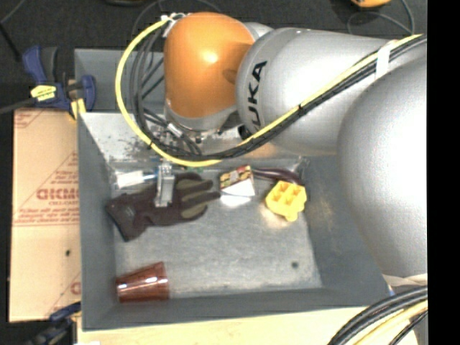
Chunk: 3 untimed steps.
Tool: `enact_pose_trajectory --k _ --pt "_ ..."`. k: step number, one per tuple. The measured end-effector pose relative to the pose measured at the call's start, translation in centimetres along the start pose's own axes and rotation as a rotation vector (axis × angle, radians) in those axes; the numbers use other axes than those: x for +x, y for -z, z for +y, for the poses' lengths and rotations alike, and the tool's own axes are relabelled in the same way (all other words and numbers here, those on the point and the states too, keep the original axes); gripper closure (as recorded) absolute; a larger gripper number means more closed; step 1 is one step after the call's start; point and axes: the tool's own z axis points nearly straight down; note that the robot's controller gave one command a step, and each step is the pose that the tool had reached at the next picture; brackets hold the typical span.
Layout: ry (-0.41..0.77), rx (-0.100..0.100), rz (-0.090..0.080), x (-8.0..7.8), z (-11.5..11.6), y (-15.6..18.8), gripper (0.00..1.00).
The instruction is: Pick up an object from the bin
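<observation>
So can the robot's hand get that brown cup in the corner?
Probably yes. The brown cup lies alone on its side, nothing covering it, and the hand is over the dark glove nearby.

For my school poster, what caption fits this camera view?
Robot arm above a dark glove in a grey bin, yellow block and brown cup nearby.

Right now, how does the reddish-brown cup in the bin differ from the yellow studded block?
Colour: the cup is dark reddish-brown and glossy, the block bright yellow.
Shape: the cup is round and tapered, the block boxy with studs.
Place: the cup lies on its side near the view's lower left corner of the bin, the block further up at mid-right.
Both are small and rest on the bin's floor.
</observation>
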Motion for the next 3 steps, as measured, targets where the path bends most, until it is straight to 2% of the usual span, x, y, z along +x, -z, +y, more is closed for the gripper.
enact_pose_trajectory --k 1,2,3 --pt "-0.003 -0.001 -0.007 -0.1 -0.1 0.5 0.00" --pt "-0.021 -0.003 -0.012 0.3 -1.4 -4.5 0.00" --pt "0.023 0.000 -0.009 1.9 -2.1 -8.9 0.00"
